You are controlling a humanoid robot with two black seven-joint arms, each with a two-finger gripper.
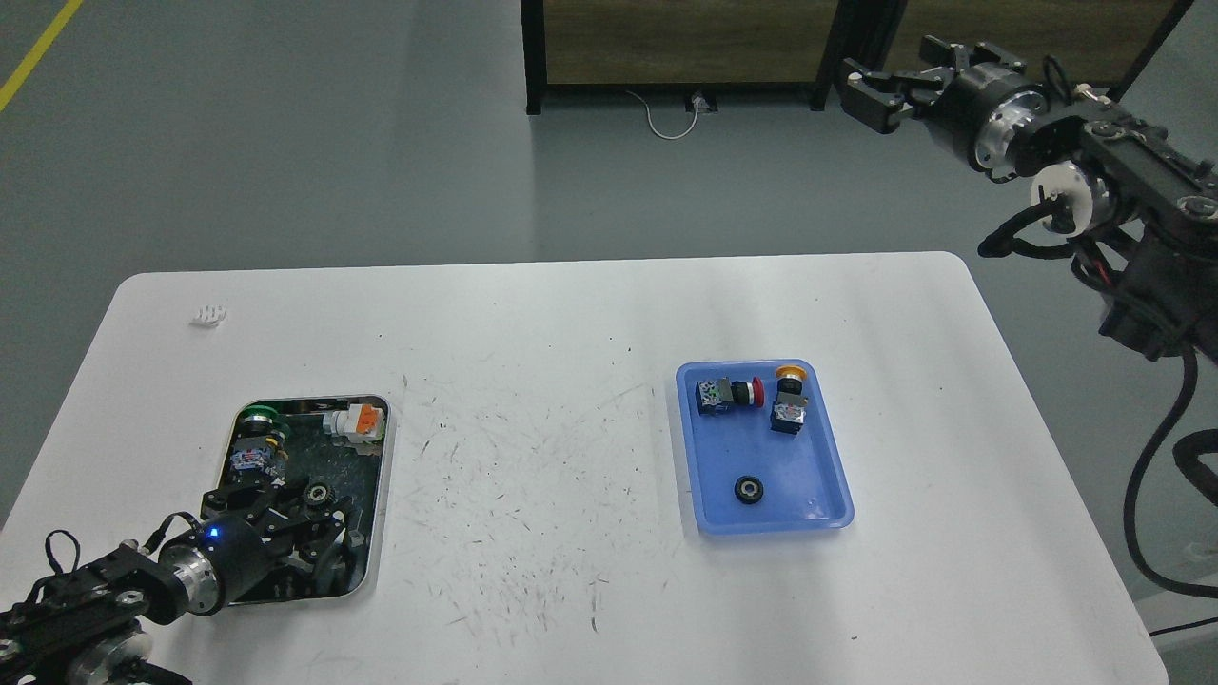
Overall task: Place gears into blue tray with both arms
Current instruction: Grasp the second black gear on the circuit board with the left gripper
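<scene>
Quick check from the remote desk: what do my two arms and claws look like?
Both arms are black with silver joint rings and loose black cables. The left claw is black, and a blue light glows behind it. The right claw is black; a white disc sits further back.

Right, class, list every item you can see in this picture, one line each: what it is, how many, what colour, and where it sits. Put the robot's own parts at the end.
table: one, white, scuffed, fills the middle of the view.
blue tray: one, blue, on the table's right half.
silver tray: one, shiny rim with dark floor, on the table's left half.
gears: two, black with pale centres; one in the blue tray, one in the silver tray.
push-button switches: four; red-capped and yellow-capped in the blue tray; green-capped and orange one in the silver tray.
small white object: one, table's far left; too small to identify.
left end effector: black, down in the silver tray.
right end effector: black, raised beyond the table's far right corner.
</scene>
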